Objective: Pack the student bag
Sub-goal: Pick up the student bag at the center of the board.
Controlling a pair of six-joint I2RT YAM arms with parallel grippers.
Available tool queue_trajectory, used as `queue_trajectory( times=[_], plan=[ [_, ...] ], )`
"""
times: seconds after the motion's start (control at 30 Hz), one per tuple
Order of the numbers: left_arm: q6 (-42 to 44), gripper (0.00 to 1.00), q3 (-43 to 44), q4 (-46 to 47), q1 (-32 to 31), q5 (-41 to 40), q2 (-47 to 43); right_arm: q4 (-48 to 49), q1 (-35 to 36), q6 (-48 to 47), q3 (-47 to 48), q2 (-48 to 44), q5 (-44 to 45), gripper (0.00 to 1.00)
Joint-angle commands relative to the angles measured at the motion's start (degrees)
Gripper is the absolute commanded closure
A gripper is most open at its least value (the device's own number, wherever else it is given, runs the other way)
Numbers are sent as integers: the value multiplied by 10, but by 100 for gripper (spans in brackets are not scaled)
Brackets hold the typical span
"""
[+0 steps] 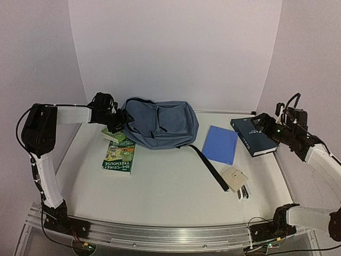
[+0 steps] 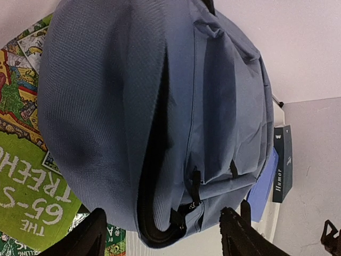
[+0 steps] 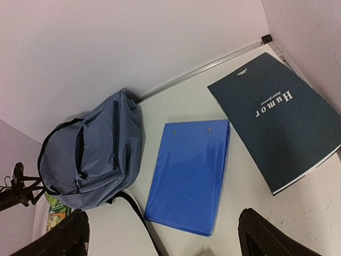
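The left gripper (image 2: 160, 239) is closing. The zippered edge of the backpack (image 2: 133, 106) reaches in between its fingers, but nothing is clamped. A green book (image 2: 26, 208) lies beside one finger, partly under the bag. The right gripper (image 3: 165, 240) is wide open and empty, with a blue notebook (image 3: 189, 176) just ahead of its jaws and a dark book (image 3: 277, 122) farther off to one side.

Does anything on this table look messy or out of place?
Slightly. The backpack lies slumped, its edge over the green books at left, and its black strap trails loose across the table toward the beige wallet. Nothing looks spilled or damaged.
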Motion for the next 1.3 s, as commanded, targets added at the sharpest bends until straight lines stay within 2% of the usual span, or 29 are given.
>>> queue_trajectory(
  times=[0.0,0.07,0.17,0.27,0.47,0.6,0.77,0.97,1.17,1.27],
  plan=[
    [6,35,47,-2,-2,-4,28,-18,6,0,-11,-3,-40,6],
    [8,44,49,15,-5,8,32,-28,8,-5,-14,-7,-42,7],
    [27,73,55,24,-9,27,26,-38,12,-14,-15,-4,-52,8],
    [52,98,59,23,-10,48,0,-42,23,-19,-9,10,-53,8],
    [65,100,16,18,-11,103,-123,-35,87,-9,47,95,-26,6],
    [55,100,-32,-30,-11,124,-201,-4,154,13,93,186,-10,8],
    [46,100,-111,-95,-11,130,-291,68,220,53,143,323,-35,15],
    [38,100,-209,-135,-10,89,-388,85,301,68,246,498,-24,23],
    [38,100,-263,-148,-7,69,-439,92,347,88,313,604,5,32],
    [47,100,-265,-162,-6,67,-446,111,354,97,324,628,23,43]
  ],
)
